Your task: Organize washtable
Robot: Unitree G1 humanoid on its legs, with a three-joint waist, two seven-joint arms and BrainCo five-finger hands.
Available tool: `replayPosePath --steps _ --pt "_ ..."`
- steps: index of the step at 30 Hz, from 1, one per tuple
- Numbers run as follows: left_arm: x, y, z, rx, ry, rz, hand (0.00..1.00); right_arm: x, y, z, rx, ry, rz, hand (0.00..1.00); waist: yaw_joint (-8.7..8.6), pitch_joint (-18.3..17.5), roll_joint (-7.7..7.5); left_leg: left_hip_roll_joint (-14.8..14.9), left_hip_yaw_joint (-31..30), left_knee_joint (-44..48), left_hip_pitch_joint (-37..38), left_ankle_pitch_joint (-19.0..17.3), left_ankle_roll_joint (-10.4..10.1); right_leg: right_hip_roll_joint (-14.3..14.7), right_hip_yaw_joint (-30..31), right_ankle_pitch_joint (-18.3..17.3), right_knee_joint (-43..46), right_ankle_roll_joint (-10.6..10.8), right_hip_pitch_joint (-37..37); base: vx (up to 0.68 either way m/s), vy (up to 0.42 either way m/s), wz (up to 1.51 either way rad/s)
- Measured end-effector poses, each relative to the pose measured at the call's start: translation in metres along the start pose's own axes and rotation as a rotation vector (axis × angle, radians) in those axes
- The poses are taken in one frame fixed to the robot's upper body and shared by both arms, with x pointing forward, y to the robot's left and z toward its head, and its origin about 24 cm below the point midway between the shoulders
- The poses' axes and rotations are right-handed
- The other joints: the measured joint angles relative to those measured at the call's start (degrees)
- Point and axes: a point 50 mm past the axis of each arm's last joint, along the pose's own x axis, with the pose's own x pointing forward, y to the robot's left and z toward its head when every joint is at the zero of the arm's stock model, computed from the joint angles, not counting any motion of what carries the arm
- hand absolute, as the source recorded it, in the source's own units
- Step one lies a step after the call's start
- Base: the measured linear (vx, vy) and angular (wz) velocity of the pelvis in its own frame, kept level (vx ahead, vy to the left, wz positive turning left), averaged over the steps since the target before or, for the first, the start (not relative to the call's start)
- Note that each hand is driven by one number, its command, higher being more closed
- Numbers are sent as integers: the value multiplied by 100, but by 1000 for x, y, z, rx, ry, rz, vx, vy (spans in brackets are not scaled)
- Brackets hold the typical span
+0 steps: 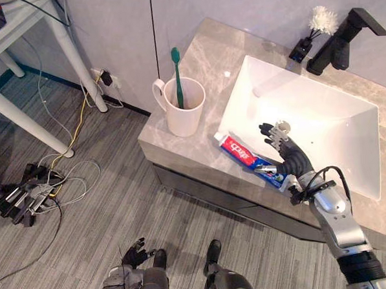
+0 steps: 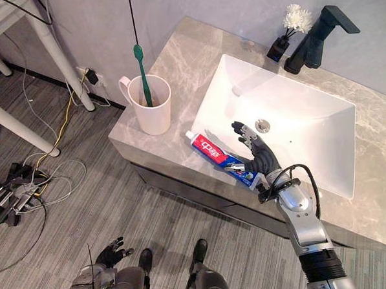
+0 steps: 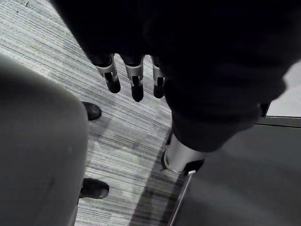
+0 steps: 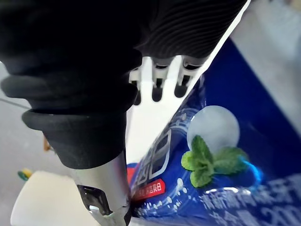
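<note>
A bathroom mock-up in a lab: marble washtable (image 1: 204, 61) with sink (image 1: 311, 118) and tap (image 1: 344, 39), loose cables (image 1: 42, 182) on the floor.

A white rectangular ceramic sink (image 1: 311, 118) sat sunk in the right part of the grey marbled stone table (image 1: 210, 61). Behind it stood a black angular metal faucet (image 1: 344, 39), with a small black vase holding a white flower (image 1: 312, 34) just to its left. Left of the sink stood a cream ceramic mug (image 1: 183, 115) with a green plastic toothbrush (image 1: 177, 72) upright in it. A red-and-blue toothpaste tube (image 1: 241, 153) lay on the table's front strip between mug and sink, its right end under the right hand (image 1: 286, 152), whose straight fingers (image 1: 268, 130) reached over the sink's front edge. The left hand (image 1: 135, 253) hung low over the grey wood-grain floor (image 1: 112, 198), in front of the table.
</note>
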Motion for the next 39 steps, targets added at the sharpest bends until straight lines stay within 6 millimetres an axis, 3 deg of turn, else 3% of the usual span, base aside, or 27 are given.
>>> replayPosePath --steps 17,18,33,39 --pt "0 0 1 2 -2 -3 0 -9 -1 0 -158 43 77 0 0 8 -22 -9 33 48 -85 -1 4 -10 36 0 32 0 -100 -17 -3 -1" --pt "1 1 2 3 -3 -3 0 -9 -1 0 -161 44 77 100 -1 12 -28 -9 33 50 -86 -1 4 -10 37 0 32 0 -100 -36 -7 0" --pt "1 1 4 8 -8 -6 0 -3 -16 7 -262 62 43 100 23 23 -74 -19 2 21 -86 0 5 -14 15 0 24 0 -101 -2 0 0" --pt "2 2 6 10 -8 -2 0 -4 -18 7 -301 75 63 100 113 13 -139 -21 -5 16 -34 0 6 -18 12 0 24 0 -51 0 0 0"
